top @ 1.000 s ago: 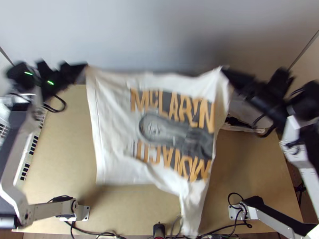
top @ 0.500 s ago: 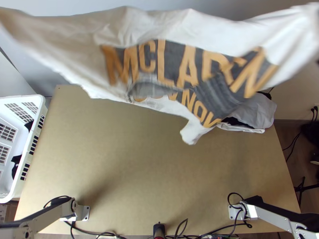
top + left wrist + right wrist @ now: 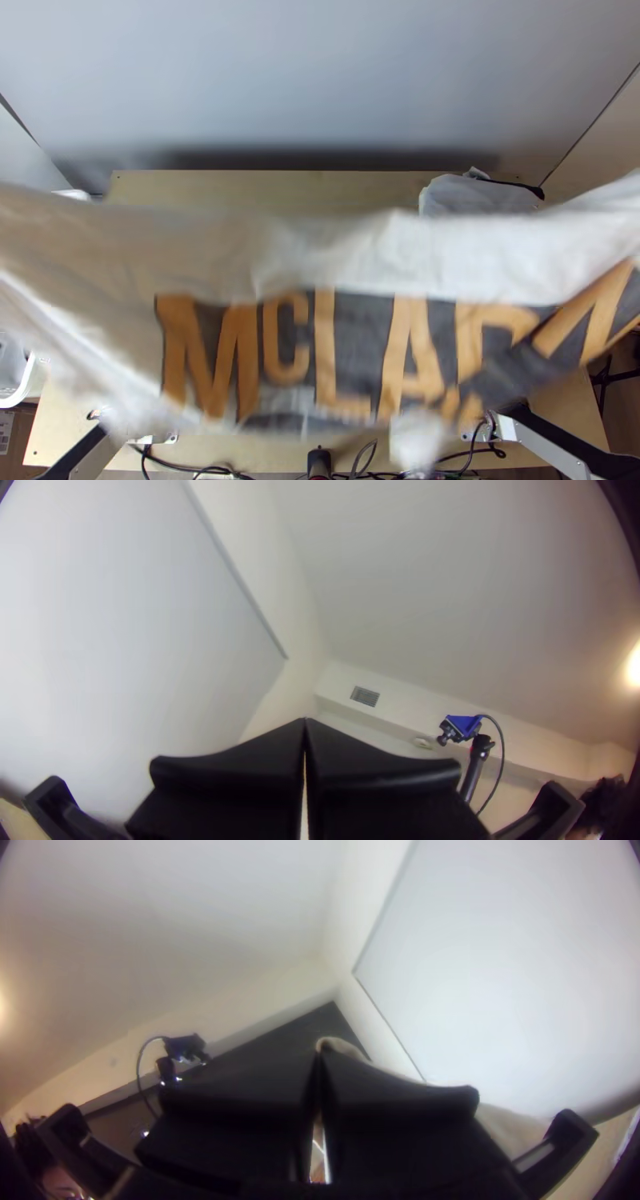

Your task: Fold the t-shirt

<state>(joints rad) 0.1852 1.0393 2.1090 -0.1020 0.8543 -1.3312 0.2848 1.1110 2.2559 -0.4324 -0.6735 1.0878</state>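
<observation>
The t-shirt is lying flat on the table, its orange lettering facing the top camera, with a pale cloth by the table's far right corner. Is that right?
Not quite: the top view shows the t-shirt held up, stretched above the table. The orange lettering does face that camera, and the pale cloth is by the far right corner.

Blurred t-shirt [image 3: 336, 256], sides beyond top view's edges.

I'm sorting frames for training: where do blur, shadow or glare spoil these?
Top view: shirt badly blurred, dark shadow beyond the far edge of the table; left wrist view: a light glaring at the edge; right wrist view: right pincer blurred, fainter glow at the edge.
</observation>
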